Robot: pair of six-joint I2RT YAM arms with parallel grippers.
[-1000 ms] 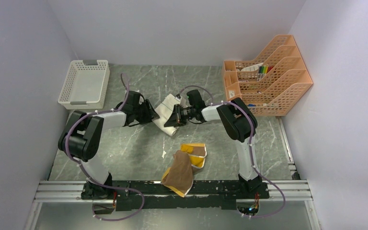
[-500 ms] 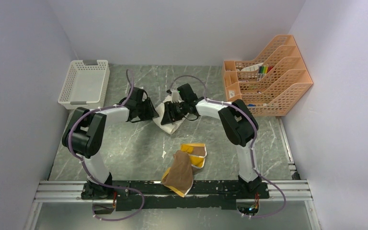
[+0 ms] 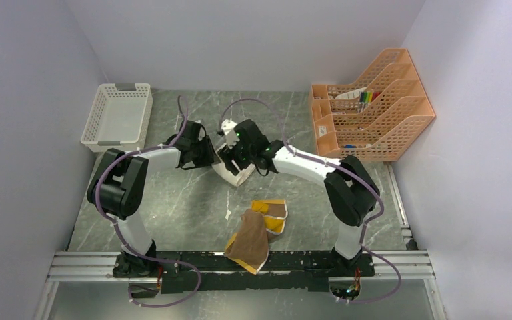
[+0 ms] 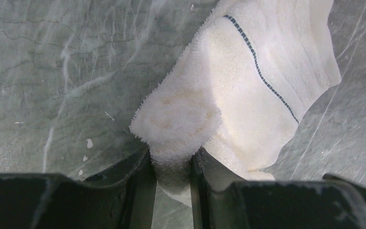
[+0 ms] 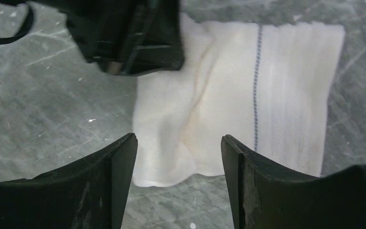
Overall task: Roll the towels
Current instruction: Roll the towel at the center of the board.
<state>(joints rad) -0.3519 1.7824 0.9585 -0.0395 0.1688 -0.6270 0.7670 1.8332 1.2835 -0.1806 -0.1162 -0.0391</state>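
While our left gripper (image 4: 171, 164) clamps a bunched edge of the cream towel (image 4: 248, 86) lying mid-way across the table (image 3: 173, 200), we see our right gripper (image 5: 177, 148) spread open just above its flat striped part, and the brown towel (image 3: 257, 233) crumpled nearer the front edge, well apart.

Far left corner of the table: a basket (image 3: 117, 115). Far right corner: a file rack (image 3: 373, 113). Mid-table toward the far edge: the far towel (image 3: 239, 175), its left end clamped inside the left gripper (image 4: 171, 162), the right gripper (image 5: 178, 143) spread just above it. Centre by the near edge, well apart: the near towel (image 3: 257, 233).
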